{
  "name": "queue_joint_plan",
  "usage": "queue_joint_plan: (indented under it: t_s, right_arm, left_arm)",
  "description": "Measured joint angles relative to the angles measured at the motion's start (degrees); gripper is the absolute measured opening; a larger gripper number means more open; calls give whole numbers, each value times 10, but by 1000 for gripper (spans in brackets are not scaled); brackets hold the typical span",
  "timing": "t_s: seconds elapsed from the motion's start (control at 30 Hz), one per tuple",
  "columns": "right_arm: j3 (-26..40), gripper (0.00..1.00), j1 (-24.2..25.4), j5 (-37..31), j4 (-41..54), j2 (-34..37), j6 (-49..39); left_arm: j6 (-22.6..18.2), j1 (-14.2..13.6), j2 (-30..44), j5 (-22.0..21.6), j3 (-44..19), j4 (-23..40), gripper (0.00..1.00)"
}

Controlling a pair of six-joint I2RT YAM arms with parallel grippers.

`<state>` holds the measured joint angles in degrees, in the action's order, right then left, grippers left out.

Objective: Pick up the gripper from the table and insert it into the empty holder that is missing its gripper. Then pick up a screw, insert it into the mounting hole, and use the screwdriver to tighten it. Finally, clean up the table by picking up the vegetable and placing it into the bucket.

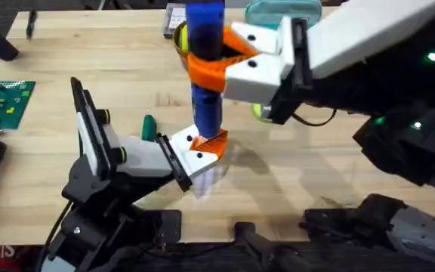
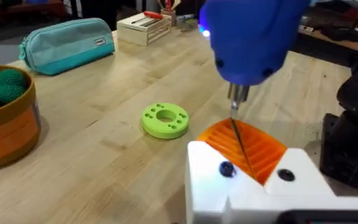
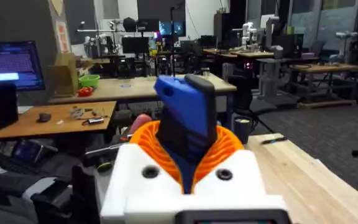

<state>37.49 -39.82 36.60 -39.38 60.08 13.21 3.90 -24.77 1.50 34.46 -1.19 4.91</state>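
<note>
Overhead, the right gripper (image 1: pixel 216 62) has its orange fingers (image 1: pixel 210 69) closed around the blue screwdriver (image 1: pixel 205 68), which stands upright with its tip down on the small orange gripper (image 1: pixel 211 143). That gripper sits on its white block at the end plate of the holder (image 1: pixel 138 155), below the right fingers.

In the left wrist view the driver's thin bit (image 2: pixel 239 134) comes down from the blue body (image 2: pixel 250 37) onto the orange lattice face (image 2: pixel 247 146), just ahead of the left arm's own white fingers (image 2: pixel 229 186). Those are closed. Two dark holes (image 2: pixel 227 168) show on the white block on either side of the bit.

Beyond the fingers a yellow-green ring (image 2: pixel 165 120) with small holes lies flat on the table (image 2: pixel 104 149). Farther off, a brown bucket (image 2: pixel 17 134) holds a green knitted vegetable (image 2: pixel 5 87); the red lettering on its wall is too cut off to read. A teal zip pouch (image 2: pixel 67 43) carries a small label, unreadable. A small wooden box (image 2: pixel 143 28) stands next to it with red-handled items on top.

In the right wrist view the screwdriver (image 3: pixel 188 121) rises between the orange pads (image 3: pixel 225 149).
</note>
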Motion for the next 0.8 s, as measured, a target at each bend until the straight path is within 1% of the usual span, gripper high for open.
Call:
queue_joint_plan:
  t_s: [0.1,0.3,0.53,0.8]
  right_arm:
    - [20,55,0,2,39,3,0]
    - [51,55,-2,11,43,3,-15]
    - [53,55,-25,18,43,3,-27]
    - [54,55,-27,19,12,9,-48]
  left_arm:
    - [0,0,0,0,0,0,16]
    - [0,0,0,0,0,0,15]
    - [0,0,0,0,0,0,17]
    - [0,0,0,0,0,0,15]
